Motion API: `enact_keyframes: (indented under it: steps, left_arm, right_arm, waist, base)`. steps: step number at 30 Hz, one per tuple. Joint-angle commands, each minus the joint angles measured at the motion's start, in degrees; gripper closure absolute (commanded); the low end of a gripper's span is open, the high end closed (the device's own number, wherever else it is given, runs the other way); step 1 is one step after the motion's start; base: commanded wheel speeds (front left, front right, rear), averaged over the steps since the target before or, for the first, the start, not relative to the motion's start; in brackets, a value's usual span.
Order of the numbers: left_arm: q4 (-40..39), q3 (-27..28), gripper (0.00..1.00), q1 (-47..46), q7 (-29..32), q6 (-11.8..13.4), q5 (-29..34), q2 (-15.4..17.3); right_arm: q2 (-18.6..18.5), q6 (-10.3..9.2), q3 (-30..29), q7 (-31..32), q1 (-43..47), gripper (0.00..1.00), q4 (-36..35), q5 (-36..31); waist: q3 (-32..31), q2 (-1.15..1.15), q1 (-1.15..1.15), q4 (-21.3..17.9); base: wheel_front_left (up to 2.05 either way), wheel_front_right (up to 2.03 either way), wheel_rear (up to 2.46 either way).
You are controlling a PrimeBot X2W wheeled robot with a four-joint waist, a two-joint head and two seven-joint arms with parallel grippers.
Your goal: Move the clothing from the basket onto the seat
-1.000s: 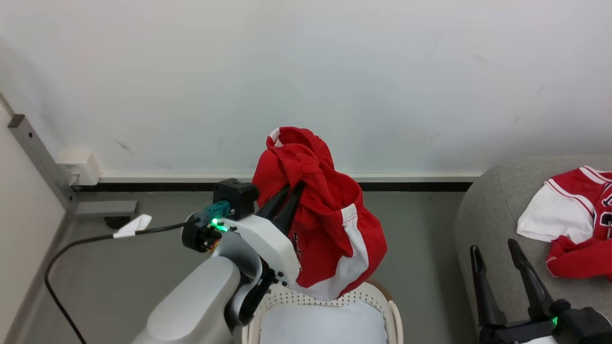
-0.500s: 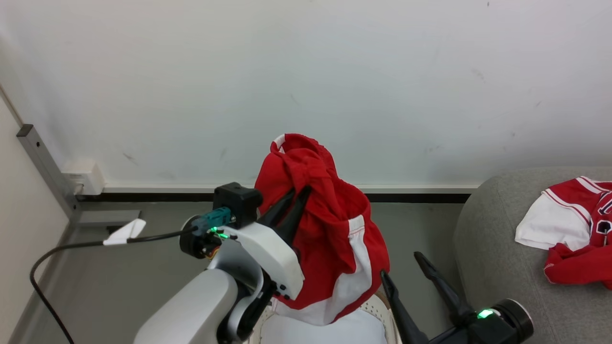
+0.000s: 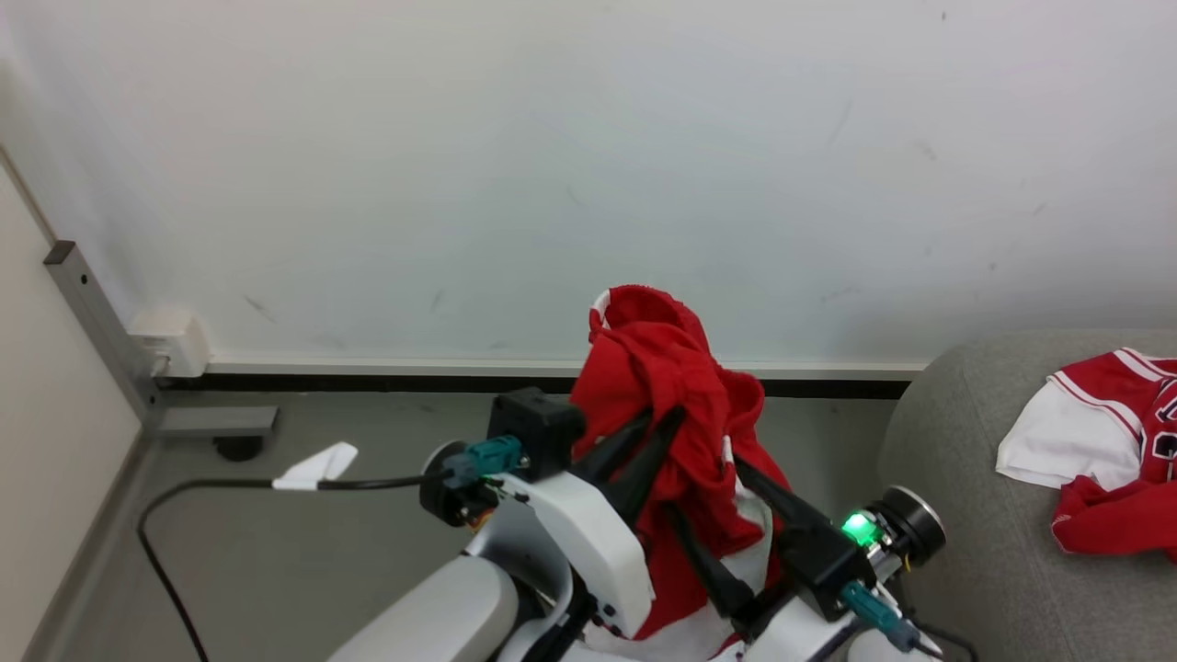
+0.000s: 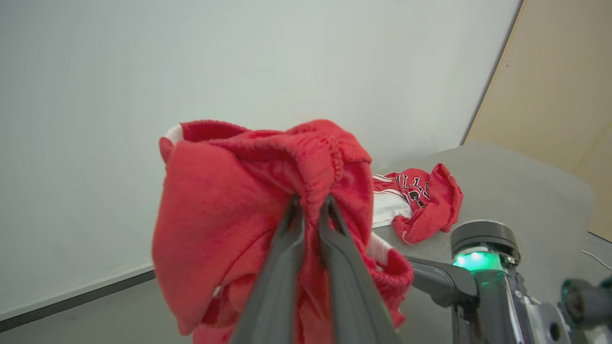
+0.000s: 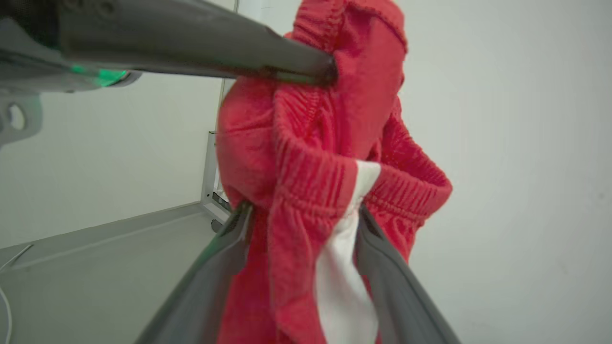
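A red garment with a white side stripe (image 3: 676, 386) hangs bunched in the air before the wall. My left gripper (image 3: 662, 416) is shut on its upper fold; the left wrist view shows the fingertips (image 4: 294, 205) pinching the red cloth (image 4: 229, 210). My right gripper (image 3: 703, 487) is open, and in the right wrist view (image 5: 303, 210) its fingers straddle the garment's (image 5: 306, 157) waistband and white stripe. A red and white jersey (image 3: 1094, 441) with lettering lies on the grey sofa (image 3: 956, 496), also seen as the jersey (image 4: 420, 200) on the sofa (image 4: 521, 191). The basket is out of view.
A pale wall with a dark skirting strip (image 3: 368, 382) runs behind. A black cable with a white tag (image 3: 317, 467) crosses the grey floor at the left, near a socket box (image 3: 170, 340) and a metal post (image 3: 97, 317).
My right gripper has swung in from the sofa side and now straddles the hanging garment. The left gripper stays shut on the garment. The camera has shifted and the basket has dropped out of view.
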Motion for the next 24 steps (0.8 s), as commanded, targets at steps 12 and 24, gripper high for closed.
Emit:
enact_keyframes:
  steps: [12,24]
  left_arm:
    - [-0.15,-1.6,1.0,1.82,0.6,-0.64,-1.41,-0.83]
    - [0.75,-1.7,0.0,2.65,-1.4,-0.54,-0.4,0.69]
  right_arm:
    - [-0.15,-0.13,0.44,0.03,-6.3,1.0,5.76,6.58]
    - [-0.14,-0.13,-2.84,0.02,-5.1,1.0,4.31,6.66]
  waist:
    - [-0.05,0.0,0.0,1.46]
    - [0.42,0.0,0.0,0.0]
  base:
    - [0.0,0.0,0.0]
    - [0.0,0.0,0.0]
